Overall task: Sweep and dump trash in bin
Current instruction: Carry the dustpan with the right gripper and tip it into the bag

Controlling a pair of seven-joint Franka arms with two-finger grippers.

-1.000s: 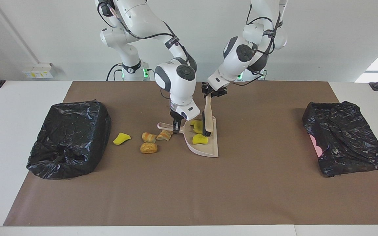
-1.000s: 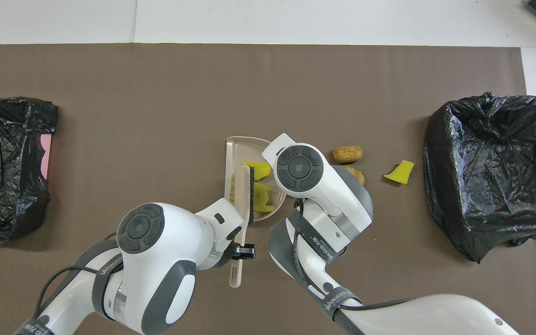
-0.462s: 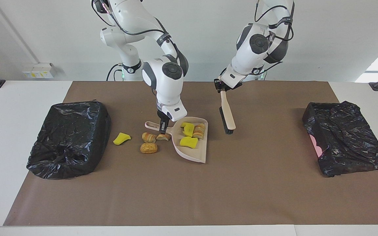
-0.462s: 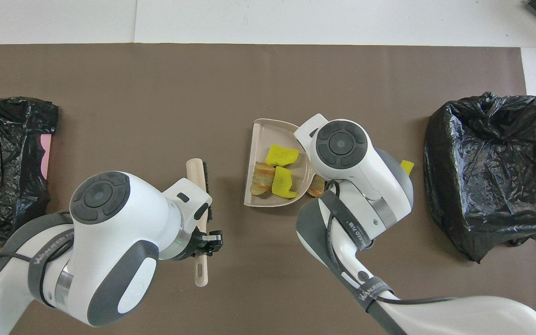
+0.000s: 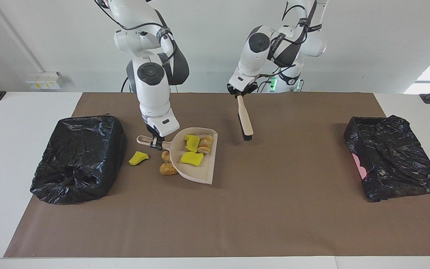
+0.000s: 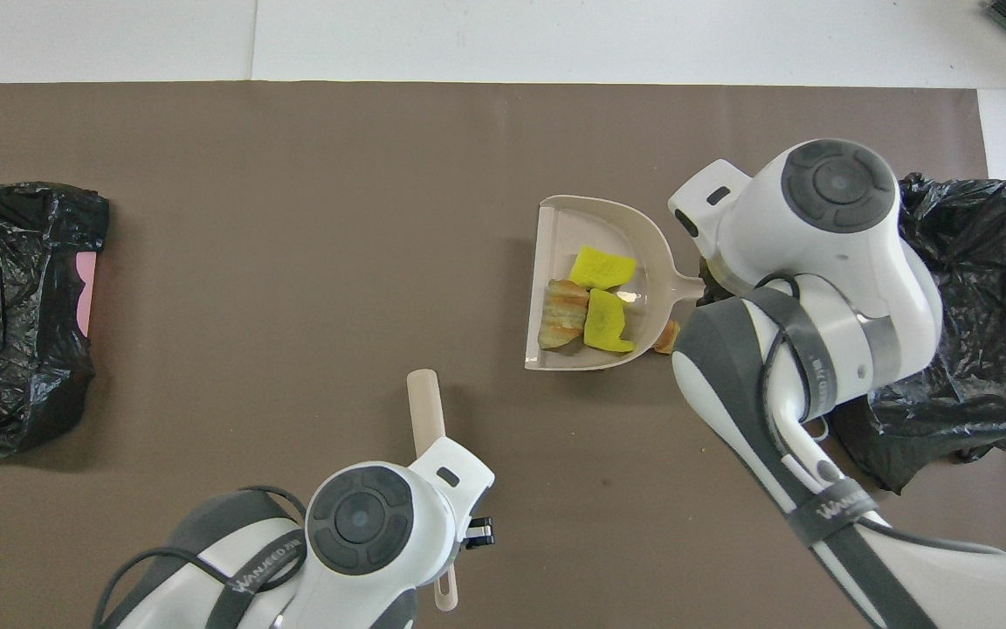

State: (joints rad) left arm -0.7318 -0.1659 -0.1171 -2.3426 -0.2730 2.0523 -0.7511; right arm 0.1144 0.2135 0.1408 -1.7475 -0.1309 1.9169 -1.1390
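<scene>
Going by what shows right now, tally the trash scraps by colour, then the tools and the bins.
yellow sponge pieces: 3
orange-tan lumps: 3 showing; the dustpan may hide more
dustpan: 1
brush: 1
black-bagged bins: 2
Total: 10

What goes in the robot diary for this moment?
right gripper: holds raised beige plastic dustpan | left gripper: holds beige brush | three scraps in dustpan
</scene>
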